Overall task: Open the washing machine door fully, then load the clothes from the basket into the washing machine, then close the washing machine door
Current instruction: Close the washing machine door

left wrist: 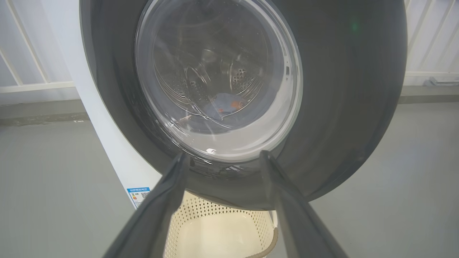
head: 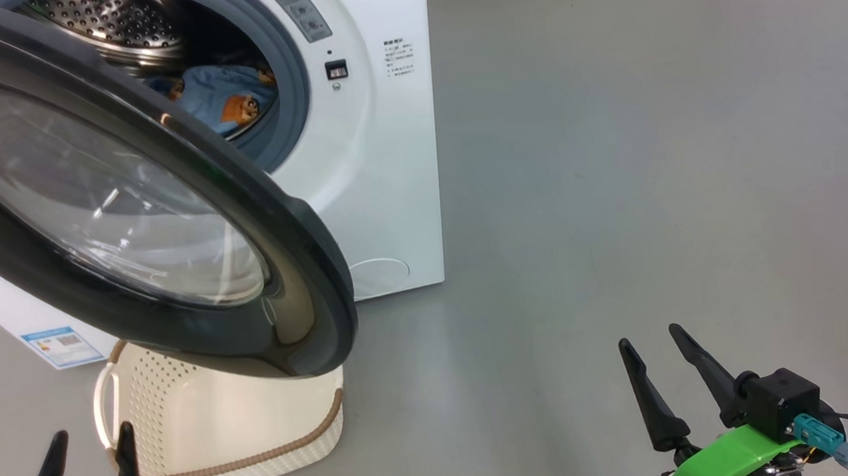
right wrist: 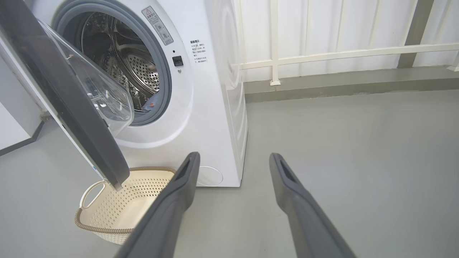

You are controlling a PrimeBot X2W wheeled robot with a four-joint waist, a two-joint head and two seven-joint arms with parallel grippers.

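**Washing machine** (head: 387, 157): a white front-loader in the upper left of the head view, its steel drum (head: 112, 20) exposed.

**Washing machine door** (head: 306, 277): black-rimmed with a bulging glass window. It fills the left of the frame, swung out from the opening and hanging above the basket. It stands open, presumably to give access to the drum, and looks like the last item to be dealt with.

**Basket** (head: 258, 433): cream and perforated, with a brown rim. It sits on the floor at lower left, just in front of the machine, partly under the door. Its visible interior looks empty.

**Clothes** (head: 220, 95): a light-blue bundle with orange figures, lying inside the drum near the top of the frame. Loading appears complete.

**Left gripper** (head: 93, 433): at the lower left. Its jaws are parted and hold nothing, and they point toward the door's lower rim.

**Right gripper** (head: 650, 336): at the lower right, well apart from the machine. Its jaws are likewise spread and empty.

**Surface and room**: a smooth grey floor (head: 616, 177), and in the right wrist view a white railing (right wrist: 340, 53) along the back wall.
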